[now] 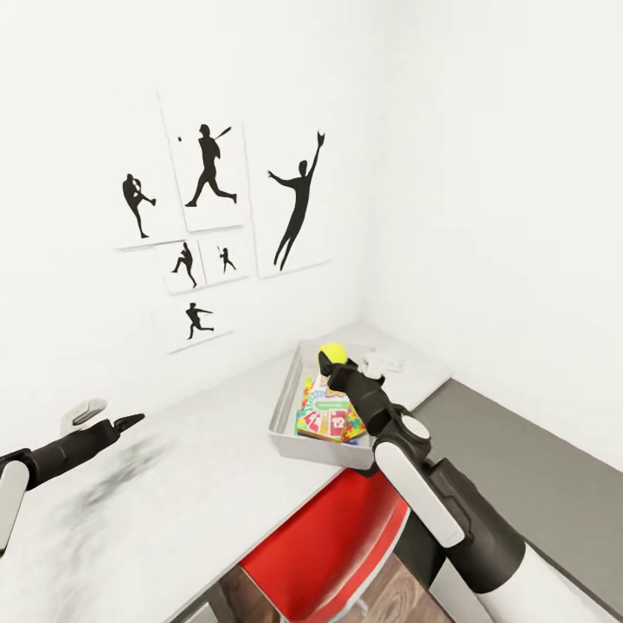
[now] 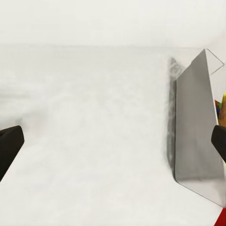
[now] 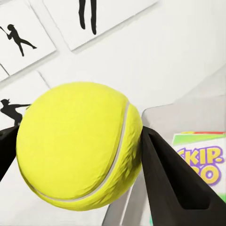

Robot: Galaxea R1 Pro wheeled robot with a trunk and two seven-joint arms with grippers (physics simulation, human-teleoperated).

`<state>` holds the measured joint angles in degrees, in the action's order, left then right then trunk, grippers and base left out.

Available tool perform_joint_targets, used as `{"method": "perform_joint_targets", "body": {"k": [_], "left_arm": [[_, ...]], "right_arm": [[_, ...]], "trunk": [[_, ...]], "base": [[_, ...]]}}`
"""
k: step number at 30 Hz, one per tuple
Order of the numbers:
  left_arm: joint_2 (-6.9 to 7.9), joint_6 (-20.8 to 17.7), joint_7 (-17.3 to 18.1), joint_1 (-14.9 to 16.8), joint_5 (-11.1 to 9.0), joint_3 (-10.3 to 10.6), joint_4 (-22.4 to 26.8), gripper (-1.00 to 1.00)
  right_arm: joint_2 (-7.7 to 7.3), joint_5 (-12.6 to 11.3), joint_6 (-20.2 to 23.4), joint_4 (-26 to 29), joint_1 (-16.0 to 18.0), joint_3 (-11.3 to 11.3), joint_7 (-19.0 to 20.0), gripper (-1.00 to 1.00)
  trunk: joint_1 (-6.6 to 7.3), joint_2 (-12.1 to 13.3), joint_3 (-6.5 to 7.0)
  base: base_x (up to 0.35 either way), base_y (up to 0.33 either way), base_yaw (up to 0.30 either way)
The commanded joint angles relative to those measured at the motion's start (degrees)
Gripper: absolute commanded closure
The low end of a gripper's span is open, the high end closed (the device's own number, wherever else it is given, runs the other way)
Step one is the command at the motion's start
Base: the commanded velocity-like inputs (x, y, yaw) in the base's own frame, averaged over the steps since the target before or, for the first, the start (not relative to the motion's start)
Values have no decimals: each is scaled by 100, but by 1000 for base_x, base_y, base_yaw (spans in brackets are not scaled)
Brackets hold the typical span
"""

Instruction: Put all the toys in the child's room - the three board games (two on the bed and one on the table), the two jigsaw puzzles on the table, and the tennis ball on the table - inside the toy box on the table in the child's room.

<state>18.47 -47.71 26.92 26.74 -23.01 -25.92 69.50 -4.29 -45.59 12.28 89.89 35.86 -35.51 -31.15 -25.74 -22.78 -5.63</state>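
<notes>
My right gripper (image 1: 333,359) is shut on the yellow tennis ball (image 1: 332,352) and holds it above the far part of the grey toy box (image 1: 285,414) on the pale table (image 1: 190,467). In the right wrist view the tennis ball (image 3: 80,146) sits between the two black fingers (image 3: 174,179), over the toy box (image 3: 160,115). Inside the toy box lie colourful board games (image 1: 326,417) and a jigsaw puzzle; one yellow-green board game (image 3: 202,157) shows big letters. My left gripper (image 1: 128,421) hovers open over the table, well left of the toy box (image 2: 195,127).
A red chair (image 1: 324,545) stands below the table's front edge. The lower dark-grey cabinet top (image 1: 528,484) runs along the right wall. A small white object (image 1: 381,362) lies behind the toy box. Black athlete posters (image 1: 208,173) hang on the wall.
</notes>
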Motion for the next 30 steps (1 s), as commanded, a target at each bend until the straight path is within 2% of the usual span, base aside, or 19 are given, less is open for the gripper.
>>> {"method": "perform_joint_targets", "body": {"k": [1,10,15,21,25,29,30], "left_arm": [[-1,-36,21,3,-2,-10,2,-100],[-1,-36,16,-27,-2,-10,2,-100],[-1,-36,15,-28,-2,-10,2,-100],[-1,-36,15,-28,-3,-10,2,-100],[-45,-40,22,-28,-3,-8,13,-100],[-83,-44,28,-28,-6,-9,48,-100],[-88,-44,29,-30,-7,-10,60,-100]], "right_arm": [[-4,-22,2,7,9,-37,-40,100],[2,16,47,16,9,-89,-71,100],[108,22,58,20,9,-82,-108,100],[176,24,96,20,9,-87,-417,100],[185,11,311,19,9,-78,-708,100],[201,-97,607,-19,22,90,-820,100],[206,-178,902,-25,40,244,-830,100]], "trunk": [[-4,-14,-13],[-4,-14,-13],[-4,-14,-13],[-4,-14,-13],[-4,-14,-13],[-4,-14,-13],[-4,-14,-13]], "base": [[20,-18,0],[5,-91,19],[40,-69,224],[50,-59,78],[8,-8,9],[2,-2,2],[0,0,0]]}}
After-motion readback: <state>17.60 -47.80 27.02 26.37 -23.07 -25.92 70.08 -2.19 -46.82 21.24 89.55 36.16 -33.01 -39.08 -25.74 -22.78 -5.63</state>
